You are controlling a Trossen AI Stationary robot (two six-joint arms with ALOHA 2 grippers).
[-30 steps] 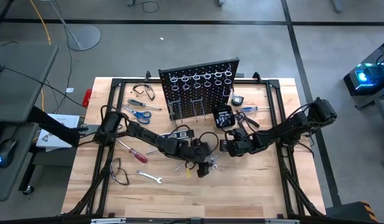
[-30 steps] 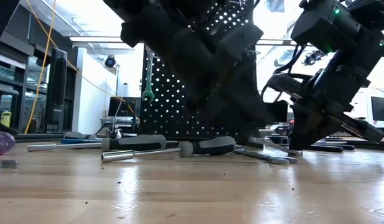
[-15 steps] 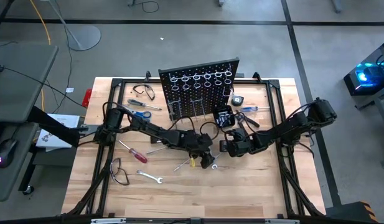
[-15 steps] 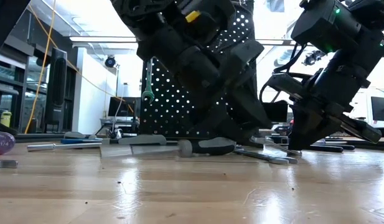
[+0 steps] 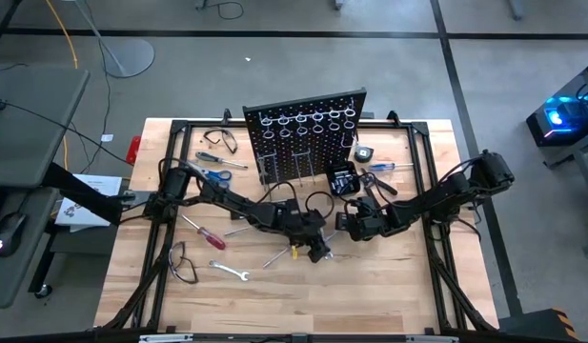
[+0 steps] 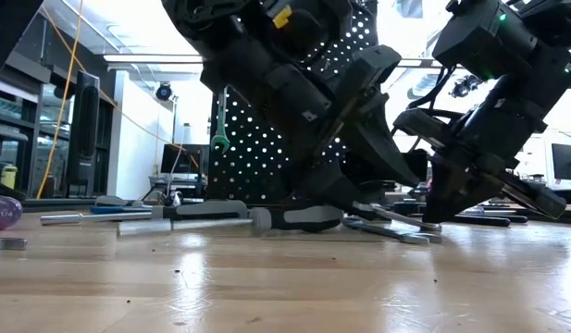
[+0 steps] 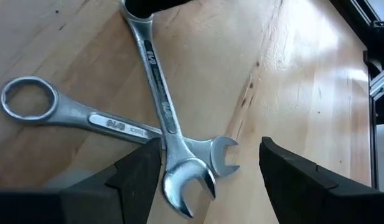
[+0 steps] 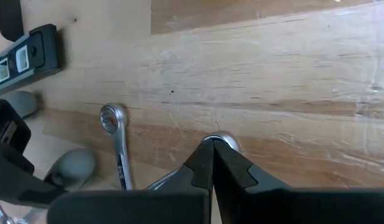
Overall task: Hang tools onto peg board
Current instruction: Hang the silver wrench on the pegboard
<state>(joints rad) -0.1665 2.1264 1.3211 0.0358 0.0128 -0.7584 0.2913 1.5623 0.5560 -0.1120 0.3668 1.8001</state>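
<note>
Where wrenches [image 7: 160, 124] cross, bare wood.

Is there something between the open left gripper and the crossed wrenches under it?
Nothing visible does. In the left wrist view the left gripper is open, its fingers on either side of the open-jawed ends of the two crossed wrenches, with only bare table around them.

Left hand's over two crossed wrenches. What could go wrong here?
1. The left hand is open astride the spot where the top wrench crosses the lower wrench; closing may pinch both or skew one.
2. The right hand, shut, sits close by on the table; the arms could collide.
</note>
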